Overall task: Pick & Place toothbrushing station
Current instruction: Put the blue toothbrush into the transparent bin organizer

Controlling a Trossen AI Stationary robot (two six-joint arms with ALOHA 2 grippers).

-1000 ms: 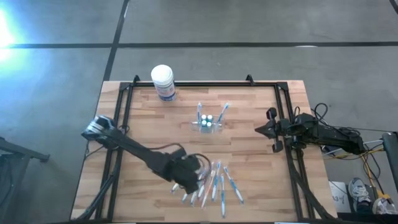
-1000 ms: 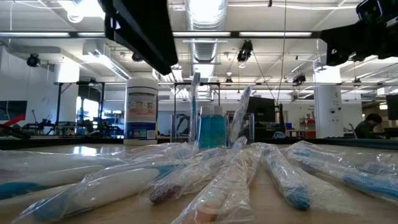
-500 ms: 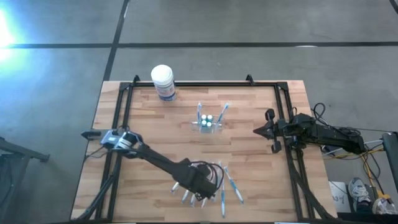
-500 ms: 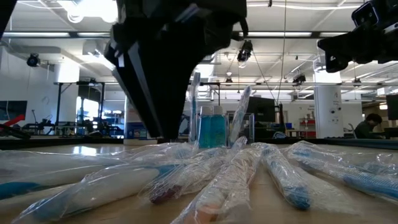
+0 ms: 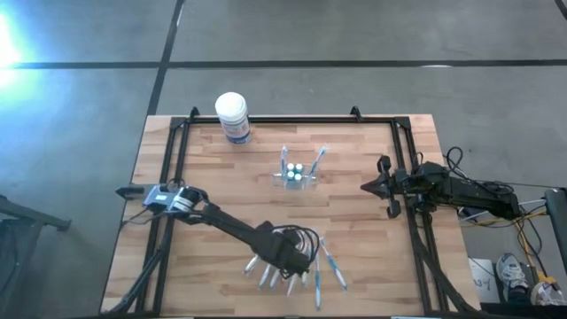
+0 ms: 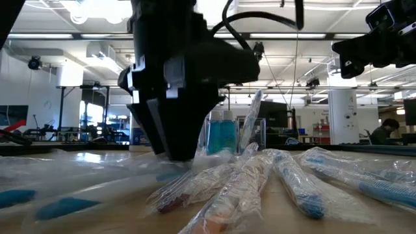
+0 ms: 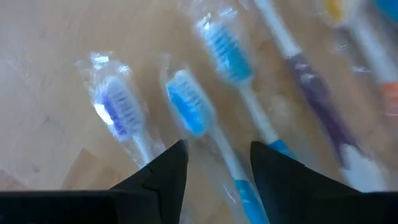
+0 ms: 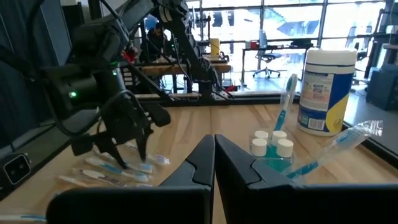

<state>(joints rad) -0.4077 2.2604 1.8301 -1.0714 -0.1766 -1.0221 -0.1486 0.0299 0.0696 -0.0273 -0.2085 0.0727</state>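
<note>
Directly beneath the left gripper, a fan of plastic-wrapped toothbrushes is lying on the wooden table, and the gripper is pointing down onto the bristle-head end of that fan. Its fingers are standing spread apart in the left wrist view, and a wrapped blue-bristled toothbrush is running into the gap between them; a second wrapped brush with purple-blue bristles is lying just beside one finger. Whether the finger tips are touching the wrappers cannot be told. In the low view the left gripper is reaching down to the crinkled wrappers at table level. Beyond this gripper, towards the far edge of the table and well apart from it, the toothbrushing station is standing upright, a clear holder carrying small white-capped bottles of blue liquid and two toothbrushes sticking up at a slant. A white tub with a blue label is standing at the far edge, farther off than the station. The right gripper is waiting over the table's right edge, level with the station and well apart from it, with its fingers pressed together and holding nothing.
</note>
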